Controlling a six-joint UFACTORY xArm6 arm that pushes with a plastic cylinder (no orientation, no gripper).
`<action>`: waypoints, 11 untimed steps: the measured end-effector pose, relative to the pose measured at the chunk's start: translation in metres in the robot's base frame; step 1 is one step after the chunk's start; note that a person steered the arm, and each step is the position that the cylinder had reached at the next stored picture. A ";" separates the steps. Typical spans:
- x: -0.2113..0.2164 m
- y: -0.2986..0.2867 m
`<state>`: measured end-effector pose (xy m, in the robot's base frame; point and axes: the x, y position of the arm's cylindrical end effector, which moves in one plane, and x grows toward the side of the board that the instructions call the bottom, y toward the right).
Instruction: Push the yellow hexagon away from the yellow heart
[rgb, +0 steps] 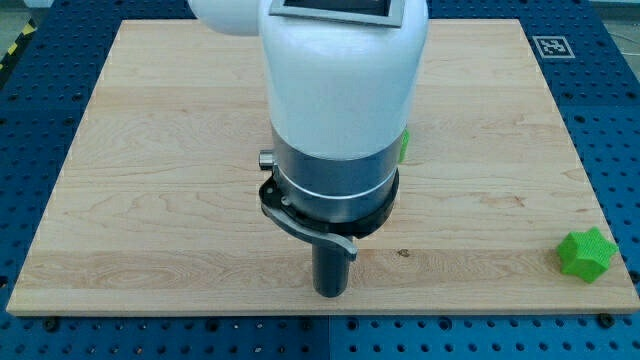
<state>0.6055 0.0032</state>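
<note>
No yellow hexagon and no yellow heart show in the camera view; the arm's large white and dark body (335, 110) covers the board's middle and may hide them. My rod comes down below the body, and my tip (330, 293) rests on the wooden board (150, 180) near its bottom edge, slightly left of centre. No block touches the tip. A sliver of a green block (404, 146) peeks out at the right side of the arm's body, its shape hidden.
A green star-shaped block (584, 254) lies at the board's bottom right corner, far to the right of my tip. A black and white marker tag (551, 46) sits at the top right corner. Blue perforated table surrounds the board.
</note>
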 end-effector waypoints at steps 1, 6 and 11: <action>-0.004 -0.002; -0.084 -0.003; -0.072 0.069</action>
